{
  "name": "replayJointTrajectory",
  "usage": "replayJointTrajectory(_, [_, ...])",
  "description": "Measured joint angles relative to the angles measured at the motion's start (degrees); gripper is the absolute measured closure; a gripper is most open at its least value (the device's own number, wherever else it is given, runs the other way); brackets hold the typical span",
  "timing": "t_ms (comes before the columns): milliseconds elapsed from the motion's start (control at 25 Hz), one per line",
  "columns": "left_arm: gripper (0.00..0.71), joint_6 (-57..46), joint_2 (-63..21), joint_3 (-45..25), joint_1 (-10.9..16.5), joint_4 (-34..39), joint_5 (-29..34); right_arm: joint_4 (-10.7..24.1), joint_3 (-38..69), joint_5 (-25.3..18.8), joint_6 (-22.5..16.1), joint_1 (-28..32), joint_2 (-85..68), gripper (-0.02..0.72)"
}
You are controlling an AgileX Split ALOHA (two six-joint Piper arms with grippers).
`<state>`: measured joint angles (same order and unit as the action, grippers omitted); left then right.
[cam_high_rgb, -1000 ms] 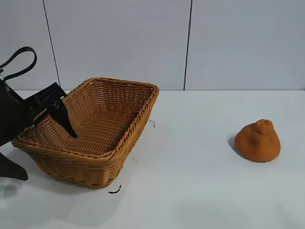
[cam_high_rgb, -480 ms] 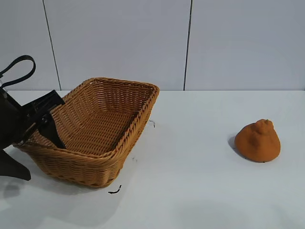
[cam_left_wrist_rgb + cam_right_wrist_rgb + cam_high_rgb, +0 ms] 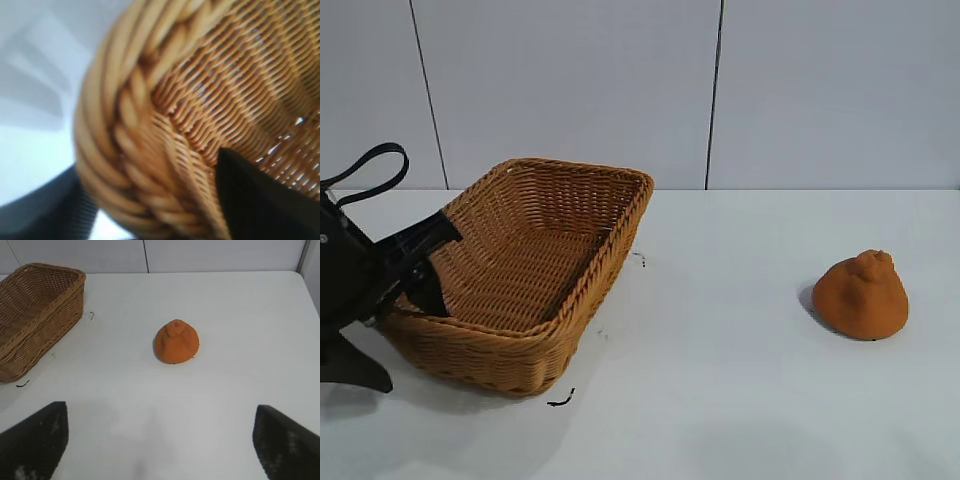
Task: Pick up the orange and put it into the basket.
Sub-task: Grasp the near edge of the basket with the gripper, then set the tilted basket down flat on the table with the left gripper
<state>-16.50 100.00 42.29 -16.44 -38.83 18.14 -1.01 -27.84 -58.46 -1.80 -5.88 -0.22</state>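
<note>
The orange [image 3: 860, 295] sits on the white table at the right, far from the basket; it also shows in the right wrist view [image 3: 176, 341]. The woven basket [image 3: 610, 245] stands at the left and looks slightly tipped. My left gripper [image 3: 417, 282] is at its left end, shut on the braided rim [image 3: 115, 130], with one finger [image 3: 260, 200] inside the basket and the other outside. My right gripper [image 3: 160, 440] is open and empty above the table, short of the orange; it is out of the exterior view.
The basket also shows in the right wrist view [image 3: 35, 315]. Small black marks [image 3: 560, 401] lie on the table [image 3: 720, 380] near the basket. A panelled wall stands behind the table. Bare table lies between basket and orange.
My left gripper has moved back and down onto the basket's left rim and closed on it. The basket's left end has shifted right and tipped a little. The orange has not moved.
</note>
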Motion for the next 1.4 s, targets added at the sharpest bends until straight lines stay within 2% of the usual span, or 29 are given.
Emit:
replayJointTrajectory(120, [0.531,-0.47,0.00,0.07,0.21,-0.86,-0.48,-0.06,0.00,0.00,0.00,0.00,0.00,0.010])
replayJointTrajectory(200, [0.604,0.37,0.00,0.07,0.28,-0.91,-0.89,-0.11,0.00,0.00,0.00,0.00,0.00,0.010])
replayJointTrajectory(240, [0.618,1.04,0.00,0.07,0.28,-0.39,-0.79,-0.11,0.00,0.00,0.00,0.00,0.00,0.010])
replayJointTrajectory(640, [0.618,3.85,-0.93,1.29,0.28,2.07,1.01,-0.11,0.00,0.00,0.00,0.00,0.00,0.010])
replayJointTrajectory(840, [0.618,2.94,-1.87,7.47,0.28,10.81,7.01,-0.11,0.00,0.08,0.00,0.00,0.00,0.010])
replayJointTrajectory(1040, [0.618,0.88,-2.16,15.56,0.28,22.74,17.76,-0.11,0.00,0.08,0.00,0.00,0.00,0.010])
replayJointTrajectory(1200, [0.618,0.74,-2.22,18.97,0.28,32.54,25.54,-0.11,0.00,0.08,0.00,0.00,0.00,0.010])
replayJointTrajectory(1280, [0.618,0.74,-2.22,19.20,0.28,35.43,27.66,-0.11,0.00,0.08,0.00,0.00,0.00,0.010])
replayJointTrajectory(1400, [0.619,0.74,-2.22,19.34,0.28,36.10,27.91,-0.11,0.00,0.08,0.00,0.00,0.00,0.010])
